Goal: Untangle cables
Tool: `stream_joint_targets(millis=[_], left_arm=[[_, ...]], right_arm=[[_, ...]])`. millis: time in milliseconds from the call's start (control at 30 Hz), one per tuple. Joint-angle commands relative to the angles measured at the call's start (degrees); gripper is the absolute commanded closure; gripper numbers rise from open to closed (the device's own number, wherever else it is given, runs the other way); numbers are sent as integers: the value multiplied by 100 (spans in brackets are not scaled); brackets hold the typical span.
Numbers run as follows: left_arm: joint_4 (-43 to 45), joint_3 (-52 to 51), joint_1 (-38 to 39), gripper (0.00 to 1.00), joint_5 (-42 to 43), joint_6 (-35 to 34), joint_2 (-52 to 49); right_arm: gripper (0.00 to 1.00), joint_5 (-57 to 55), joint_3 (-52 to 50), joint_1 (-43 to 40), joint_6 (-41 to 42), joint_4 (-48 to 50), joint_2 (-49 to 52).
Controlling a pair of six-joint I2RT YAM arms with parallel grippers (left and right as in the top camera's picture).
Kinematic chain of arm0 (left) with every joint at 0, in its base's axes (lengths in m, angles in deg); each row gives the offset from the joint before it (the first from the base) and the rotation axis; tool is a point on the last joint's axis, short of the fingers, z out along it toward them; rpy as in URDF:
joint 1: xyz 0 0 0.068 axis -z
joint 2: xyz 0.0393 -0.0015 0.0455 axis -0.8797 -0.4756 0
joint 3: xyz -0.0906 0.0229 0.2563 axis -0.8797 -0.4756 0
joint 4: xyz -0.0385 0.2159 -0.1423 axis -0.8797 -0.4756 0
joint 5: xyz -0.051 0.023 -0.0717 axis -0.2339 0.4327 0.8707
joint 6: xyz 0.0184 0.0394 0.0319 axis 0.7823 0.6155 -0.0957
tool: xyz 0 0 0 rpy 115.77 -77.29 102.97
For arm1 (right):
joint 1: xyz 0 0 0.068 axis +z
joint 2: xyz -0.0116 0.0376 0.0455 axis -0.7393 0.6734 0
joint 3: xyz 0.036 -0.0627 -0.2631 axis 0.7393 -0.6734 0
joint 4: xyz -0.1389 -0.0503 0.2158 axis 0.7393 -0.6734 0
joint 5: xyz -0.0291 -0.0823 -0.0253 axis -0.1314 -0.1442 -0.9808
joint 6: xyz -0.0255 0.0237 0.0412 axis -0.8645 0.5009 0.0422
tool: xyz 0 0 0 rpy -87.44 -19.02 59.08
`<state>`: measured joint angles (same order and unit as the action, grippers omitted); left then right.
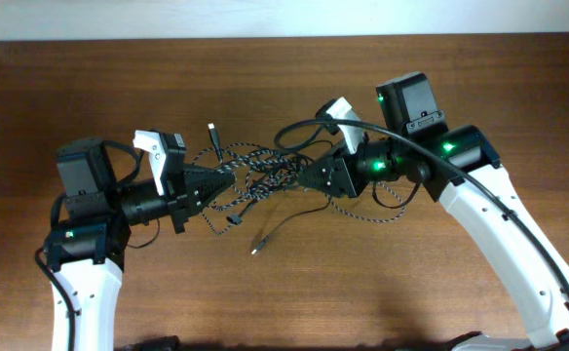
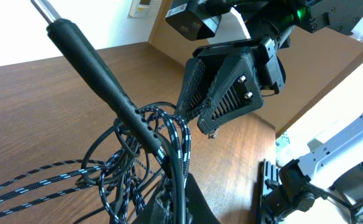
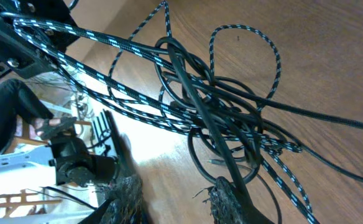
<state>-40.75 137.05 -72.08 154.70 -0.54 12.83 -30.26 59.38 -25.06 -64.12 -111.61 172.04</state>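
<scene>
The left pincer is closed on a bunch of the cables right at its tips. Just past them a black plug sticks up, and the cables knot between it and the right pincer, whose jaws stand slightly apart with strands running up to them. The cables look light, limp and slick; a plug end seems the surest hold.

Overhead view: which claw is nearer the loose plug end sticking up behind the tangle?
Left. The left claw lies just in front of the plug, slightly to its right; the right claw is across the tangle, farther right.
</scene>
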Motion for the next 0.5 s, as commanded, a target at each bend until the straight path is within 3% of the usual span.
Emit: stream_joint_targets(millis=[0, 33, 100, 133, 167, 233, 367, 467], left_arm=[[35, 35, 0, 100, 236, 111, 42], [33, 35, 0, 100, 236, 111, 42], [17, 35, 0, 100, 236, 111, 42], [9, 35, 0, 100, 236, 111, 42], [11, 35, 0, 100, 236, 111, 42], [11, 35, 0, 100, 236, 111, 42], [11, 35, 0, 100, 236, 111, 42], [-31, 35, 0, 100, 251, 111, 42]], right_arm=[[63, -317, -9, 144, 57, -4, 103], [65, -555, -9, 247, 437, 46, 153], [73, -1670, -11, 400, 2422, 20, 262], [71, -1757, -9, 413, 2935, 83, 284], [61, -1764, -9, 413, 3322, 203, 284], [59, -2006, -9, 415, 3851, 293, 289], [59, -2470, -9, 809, 3980, 476, 354], [66, -3014, -9, 1115, 4684, 485, 400]])
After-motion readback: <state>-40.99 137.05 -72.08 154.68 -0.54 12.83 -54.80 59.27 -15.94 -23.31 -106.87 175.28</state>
